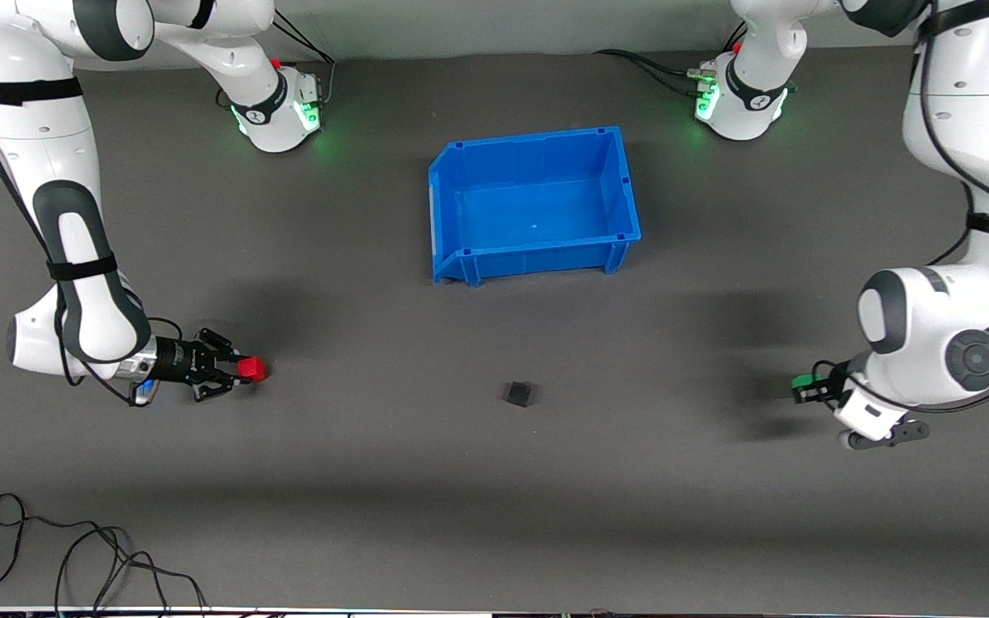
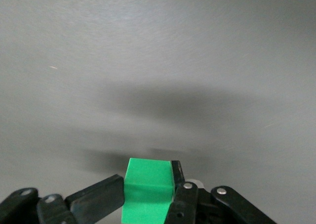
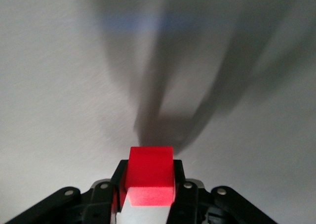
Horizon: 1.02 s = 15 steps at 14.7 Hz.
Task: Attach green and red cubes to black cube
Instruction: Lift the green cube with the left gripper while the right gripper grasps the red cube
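Mat (image 1: 494,515): dark grey, covers the table; no writing readable on it.
Bin (image 1: 623,184): blue, open-topped, nothing in it; it sits between the two bases, farther from the front camera than the cubes, and looks to play no part in this step.
Right gripper (image 1: 241,371): clamped on the red cube (image 1: 251,370), over the mat toward the right arm's end of the table; the wrist view shows the fingers (image 3: 117,184) pinching its sides, so the leading face is free, probably to meet the black cube.
Left gripper (image 1: 806,386): closed on the green cube (image 1: 802,382), over the mat toward the left arm's end; its fingers (image 2: 96,197) pinch it likewise.
Black cube (image 1: 518,393): alone on the mat, between the two grippers and well apart from both, nearer the front camera than the bin; likely left there so each arm can bring its cube in from its own end.
Writing: a small mark shows on each base, too small to read.
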Each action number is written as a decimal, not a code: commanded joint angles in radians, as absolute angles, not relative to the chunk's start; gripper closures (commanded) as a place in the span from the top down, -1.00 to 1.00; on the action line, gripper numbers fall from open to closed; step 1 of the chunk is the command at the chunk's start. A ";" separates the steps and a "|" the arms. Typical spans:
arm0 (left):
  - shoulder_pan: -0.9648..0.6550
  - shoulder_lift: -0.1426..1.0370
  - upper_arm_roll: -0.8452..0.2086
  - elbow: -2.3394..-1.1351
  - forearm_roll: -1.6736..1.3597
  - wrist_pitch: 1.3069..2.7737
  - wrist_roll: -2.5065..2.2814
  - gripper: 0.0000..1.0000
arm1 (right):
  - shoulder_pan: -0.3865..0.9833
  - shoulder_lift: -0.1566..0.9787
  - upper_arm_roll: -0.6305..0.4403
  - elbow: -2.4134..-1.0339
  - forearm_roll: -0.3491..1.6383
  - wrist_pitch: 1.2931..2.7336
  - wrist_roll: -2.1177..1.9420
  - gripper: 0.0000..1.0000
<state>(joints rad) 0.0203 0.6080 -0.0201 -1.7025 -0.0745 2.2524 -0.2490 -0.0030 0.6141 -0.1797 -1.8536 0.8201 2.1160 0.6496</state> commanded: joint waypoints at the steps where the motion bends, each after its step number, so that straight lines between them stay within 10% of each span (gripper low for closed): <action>1: -0.006 0.649 -0.021 -1.620 -0.155 2.227 -0.440 -0.85 | 0.079 0.595 -0.181 -1.789 0.839 2.085 0.786 -0.73; 15: -0.356 0.732 -0.029 -1.503 -0.178 2.249 -1.793 -0.83 | 0.504 0.759 -0.181 -1.526 0.943 2.328 1.371 -0.75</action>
<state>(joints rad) -0.2931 0.7043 -0.0467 -1.5336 -0.1727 2.2552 -1.6760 0.4657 0.6978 -0.1669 -1.5914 0.8987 2.2928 1.3249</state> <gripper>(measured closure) 0.581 0.604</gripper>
